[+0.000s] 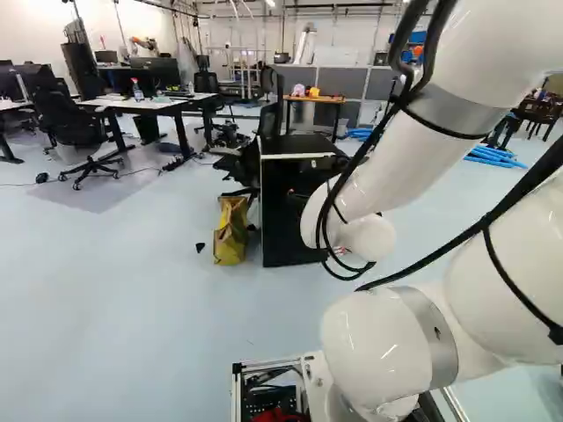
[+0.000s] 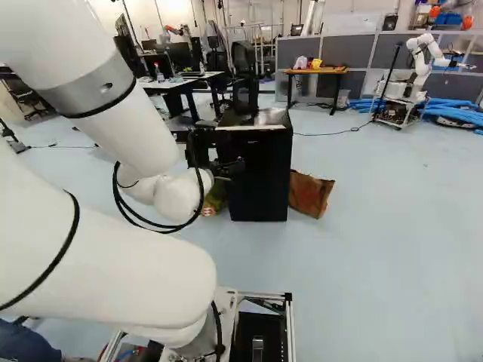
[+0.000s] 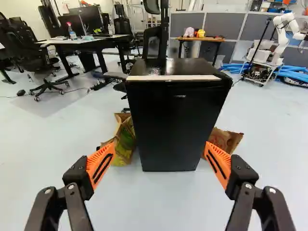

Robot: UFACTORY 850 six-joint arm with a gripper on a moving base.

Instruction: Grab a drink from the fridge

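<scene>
My gripper (image 3: 160, 147) stood wide open, its orange pads (image 3: 101, 163) well apart and holding nothing. The fridge (image 3: 173, 144) was at twelve o'clock, ahead of me, its door (image 3: 166, 110) looking shut; the drink was out of sight, presumably inside. I judged that getting that door open was the first job and the likeliest to fail. I could make out no handle on its dark front, nor which edge was hinged, so I might have pried at the wrong side, or let my pads slide off the smooth face. Pressing straight ahead would probably have shoved the whole fridge back instead of freeing the door. The yellow bag (image 3: 124, 144), just beside it at eleven o'clock, and the brown bag (image 3: 226, 139), at one, could have snagged a finger reaching round either edge. The loose black cables (image 1: 332, 220) looped about my wrist might have caught a corner as I turned. Set so wide, I also risked knocking one finger against the front while lining up the other.
</scene>
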